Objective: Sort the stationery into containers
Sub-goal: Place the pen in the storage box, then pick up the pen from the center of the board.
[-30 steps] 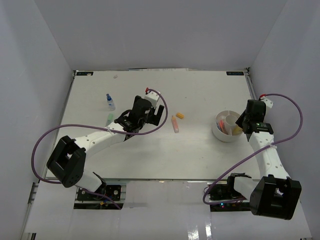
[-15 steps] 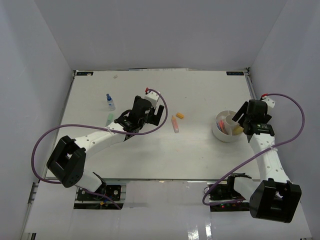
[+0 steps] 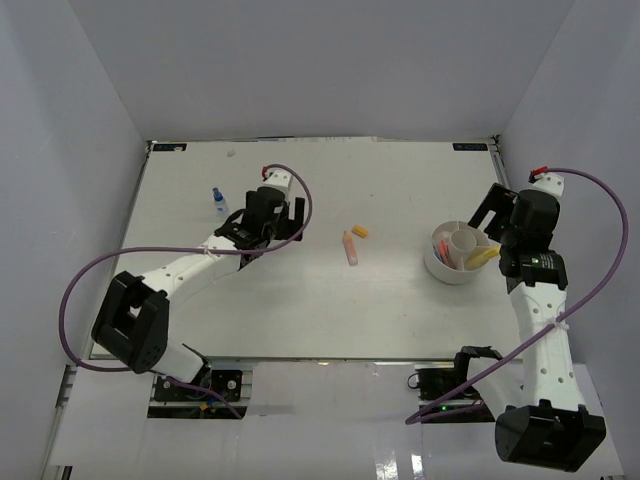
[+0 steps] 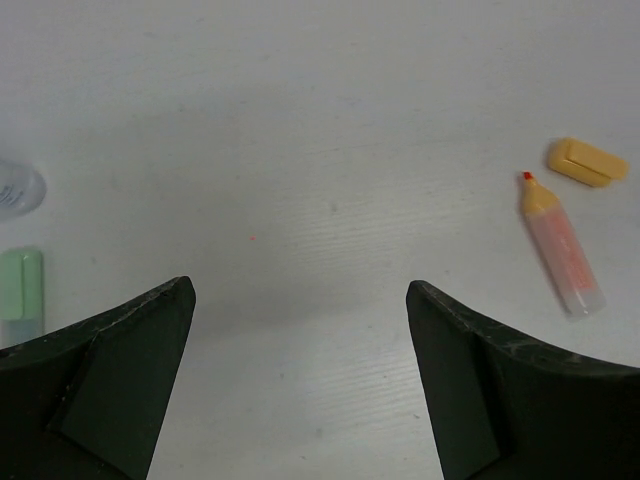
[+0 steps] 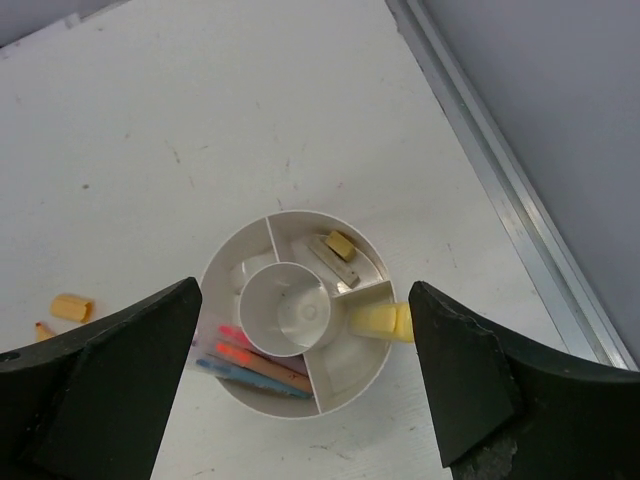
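Table (image 3: pixel 330 310): flat white top, lightly scuffed. Plain grey-lavender walls (image 3: pixel 300 60) boxed it in on three sides. A metal rail (image 5: pixel 500 190) ran along the 3 o'clock edge.

Tub (image 3: pixel 455 270): round, white, low-walled, with a centre cup and dividers fanning out to the rim. It sat at 3 o'clock on the table, near the rail.

Right gripper (image 5: pixel 305 290): hung above the tub, jaws spread wide, nothing between them.
Left gripper (image 4: pixel 300 300): over bare table at about 10 o'clock, jaws spread wide, nothing between them.

Tub contents, clock positions from the right wrist view:
- pens (image 5: pixel 250 365), pink, orange and blue, lay flat in the 7 o'clock compartment
- yellow marker (image 5: pixel 385 320) in the 3 o'clock compartment, one end poking out over the rim
- small yellow piece (image 5: pixel 340 245) beside a flat grey strip in the 1 o'clock compartment; couldn't tell what either was

Loose on the table:
- orange highlighter (image 3: pixel 349 247), uncapped, near centre, tip toward 12 o'clock
- green marker (image 4: pixel 20 295), at 6 o'clock of the bottle, cut off by the frame edge
- blue-capped bottle (image 3: pixel 219 203), at 10 o'clock
- orange cap (image 3: pixel 360 231), just beside the highlighter tip at 1 o'clock, not touching
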`<state>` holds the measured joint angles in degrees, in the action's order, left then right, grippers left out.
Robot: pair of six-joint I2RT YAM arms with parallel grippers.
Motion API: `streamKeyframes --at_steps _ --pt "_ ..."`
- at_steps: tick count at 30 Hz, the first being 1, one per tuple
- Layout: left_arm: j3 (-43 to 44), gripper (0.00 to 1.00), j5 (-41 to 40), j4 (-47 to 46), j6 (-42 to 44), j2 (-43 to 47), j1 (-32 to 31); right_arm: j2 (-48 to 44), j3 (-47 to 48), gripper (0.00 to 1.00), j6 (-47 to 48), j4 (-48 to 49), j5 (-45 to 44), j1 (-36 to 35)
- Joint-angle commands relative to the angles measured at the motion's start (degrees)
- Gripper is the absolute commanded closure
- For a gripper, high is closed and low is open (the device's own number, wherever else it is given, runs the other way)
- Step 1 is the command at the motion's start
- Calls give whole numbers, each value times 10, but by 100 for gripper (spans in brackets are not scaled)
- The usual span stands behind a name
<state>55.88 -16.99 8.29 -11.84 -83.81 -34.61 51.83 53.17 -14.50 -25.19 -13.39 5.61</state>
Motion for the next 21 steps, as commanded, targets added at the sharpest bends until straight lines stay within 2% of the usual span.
streamKeyframes --at_steps 1,7,11,16,21 --pt "2 2 7 56 -57 36 58 -19 23 9 28 8 71 -9" --pt "-43 2 -8 103 -75 88 127 -24 14 10 28 27 128 -24" --pt "-97 2 7 113 -95 112 203 -25 13 10 40 30 148 -41" --pt "-127 2 8 91 -87 115 258 -29 12 10 49 36 162 -55" --pt "-148 4 7 40 -70 93 271 -31 12 10 60 39 164 -77"
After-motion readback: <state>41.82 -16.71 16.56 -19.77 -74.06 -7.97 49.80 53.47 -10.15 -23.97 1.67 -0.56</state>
